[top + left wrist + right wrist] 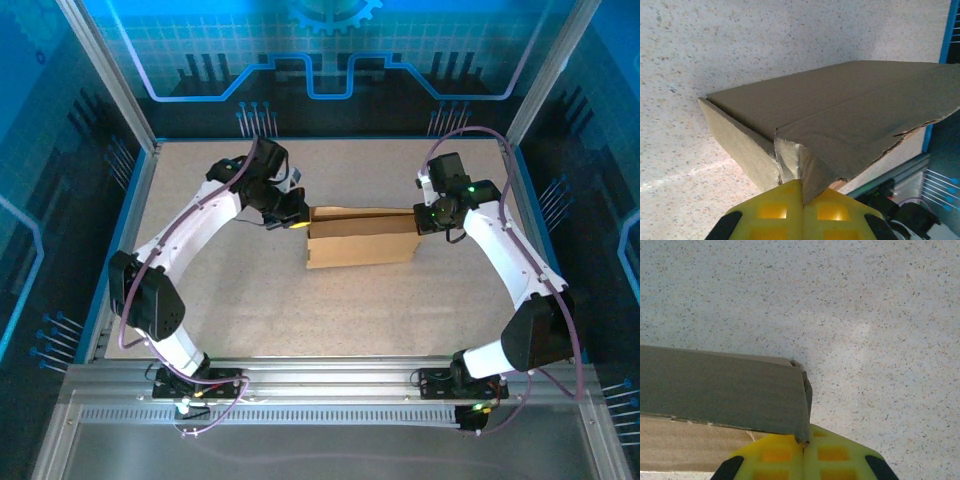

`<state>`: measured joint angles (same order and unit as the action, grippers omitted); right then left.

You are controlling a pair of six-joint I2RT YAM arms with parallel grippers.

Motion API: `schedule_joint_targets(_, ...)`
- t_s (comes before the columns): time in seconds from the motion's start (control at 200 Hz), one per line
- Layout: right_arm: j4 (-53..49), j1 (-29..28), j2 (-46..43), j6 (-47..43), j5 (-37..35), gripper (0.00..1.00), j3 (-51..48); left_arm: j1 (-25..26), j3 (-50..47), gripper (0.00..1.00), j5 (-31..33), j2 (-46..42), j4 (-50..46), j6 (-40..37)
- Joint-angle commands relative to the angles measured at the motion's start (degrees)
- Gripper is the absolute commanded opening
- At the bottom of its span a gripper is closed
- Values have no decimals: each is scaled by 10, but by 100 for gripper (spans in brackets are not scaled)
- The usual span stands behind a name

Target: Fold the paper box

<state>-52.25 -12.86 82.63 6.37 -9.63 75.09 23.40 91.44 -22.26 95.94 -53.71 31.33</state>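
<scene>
The paper box (362,240) is a brown cardboard mailer held up above mid-table, its lid flap raised along the far side. My left gripper (298,222) is at the box's left end and my right gripper (422,220) at its right end. In the left wrist view the yellow jaws (802,192) are shut on a folded corner of the paper box (840,110). The right wrist view shows the other yellow jaws (804,442) shut on the lower corner of a flap of the paper box (720,390).
The speckled tabletop (240,320) is bounded by a blue rim (140,210) and aluminium posts (105,70). The arm bases sit on a metal rail (320,375) at the near edge. In the left wrist view the blue rim (946,45) runs close behind the box.
</scene>
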Motion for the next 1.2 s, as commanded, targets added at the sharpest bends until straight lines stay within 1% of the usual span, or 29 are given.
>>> schedule_joint_targets(0.0,-45,-9,17,-8,-2,0,-18,-14,-5,0,-58,-8,4,29)
schedule_joint_targets(0.17,-46,-9,20,-10,-1,0,-14,-21,-7,0,-85,-4,8,36)
schedule_joint_targets(0.29,-46,-9,23,-9,0,0,-14,-22,-8,0,-84,2,3,34)
schedule_joint_targets(0.485,-42,-9,22,-7,1,0,-17,-20,-34,0,-37,-2,8,11)
schedule_joint_targets(0.61,-39,-9,21,-5,1,0,-20,-19,-71,0,-35,-12,51,15)
schedule_joint_targets(0.7,-34,-9,19,-1,4,0,-25,-15,-101,0,-45,-20,91,9)
schedule_joint_targets(0.78,-29,-10,18,5,5,0,-33,-10,-128,0,-39,-26,115,4)
schedule_joint_targets(0.89,-17,-10,8,14,5,0,-44,-5,-163,0,-39,-30,153,24)
schedule_joint_targets(1.031,-6,-11,-6,17,15,0,-57,7,-190,0,-19,-40,192,41)
schedule_joint_targets(1.196,1,-11,-13,16,15,0,-69,26,-216,0,12,-45,211,43)
